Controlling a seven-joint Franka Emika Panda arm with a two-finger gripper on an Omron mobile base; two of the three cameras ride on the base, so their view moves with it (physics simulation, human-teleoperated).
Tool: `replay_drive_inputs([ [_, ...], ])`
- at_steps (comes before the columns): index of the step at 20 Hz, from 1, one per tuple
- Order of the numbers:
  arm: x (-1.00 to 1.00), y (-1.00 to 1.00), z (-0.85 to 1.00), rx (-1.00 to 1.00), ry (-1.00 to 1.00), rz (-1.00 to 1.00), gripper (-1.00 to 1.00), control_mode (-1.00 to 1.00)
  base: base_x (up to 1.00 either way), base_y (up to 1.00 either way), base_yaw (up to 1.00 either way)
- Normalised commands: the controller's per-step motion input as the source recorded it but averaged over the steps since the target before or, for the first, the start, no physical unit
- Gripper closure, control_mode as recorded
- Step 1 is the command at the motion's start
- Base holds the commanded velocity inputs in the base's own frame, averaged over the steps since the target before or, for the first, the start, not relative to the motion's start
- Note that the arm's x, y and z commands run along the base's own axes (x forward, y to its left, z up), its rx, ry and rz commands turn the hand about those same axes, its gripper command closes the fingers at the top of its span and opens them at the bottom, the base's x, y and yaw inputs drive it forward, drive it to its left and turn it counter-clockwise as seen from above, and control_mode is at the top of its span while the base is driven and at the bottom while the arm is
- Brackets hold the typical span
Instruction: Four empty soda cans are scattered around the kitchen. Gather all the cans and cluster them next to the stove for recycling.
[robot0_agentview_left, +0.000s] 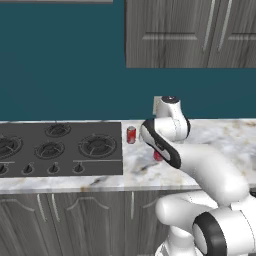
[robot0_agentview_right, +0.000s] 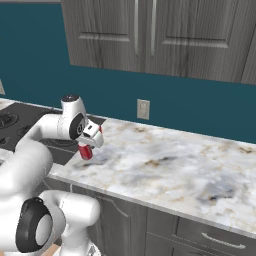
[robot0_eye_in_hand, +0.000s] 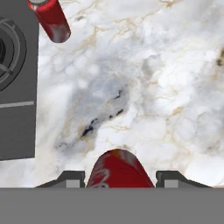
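My gripper (robot0_agentview_right: 90, 141) is shut on a red soda can (robot0_agentview_right: 86, 151), holding it low over the marble counter a little to the right of the stove (robot0_agentview_left: 60, 147). In the hand view this can (robot0_eye_in_hand: 119, 169) sits between the two fingertips (robot0_eye_in_hand: 72, 178). In the left base view my forearm hides most of the held can (robot0_agentview_left: 157, 156). A second red can (robot0_agentview_left: 131, 134) stands upright on the counter right beside the stove's right edge, behind and left of the held one. It appears at the top left of the hand view as a can (robot0_eye_in_hand: 51, 18) next to the stove (robot0_eye_in_hand: 17, 87).
The marble counter (robot0_agentview_right: 165, 165) stretches far to the right. A teal wall with an outlet (robot0_agentview_right: 143, 109) backs it, with grey upper cabinets (robot0_agentview_right: 150, 35) above. Knobs line the stove's front edge (robot0_agentview_left: 52, 169).
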Motion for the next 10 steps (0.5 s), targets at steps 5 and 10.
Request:
replay_drive_inputs([
  [5,0.45,0.19,-0.08,0.00,0.02,0.04,1.00,-1.00,0.00,0.00,0.00],
  [10,0.42,0.25,-0.09,0.00,0.01,0.04,1.00,-1.00,0.00,0.00,0.00],
])
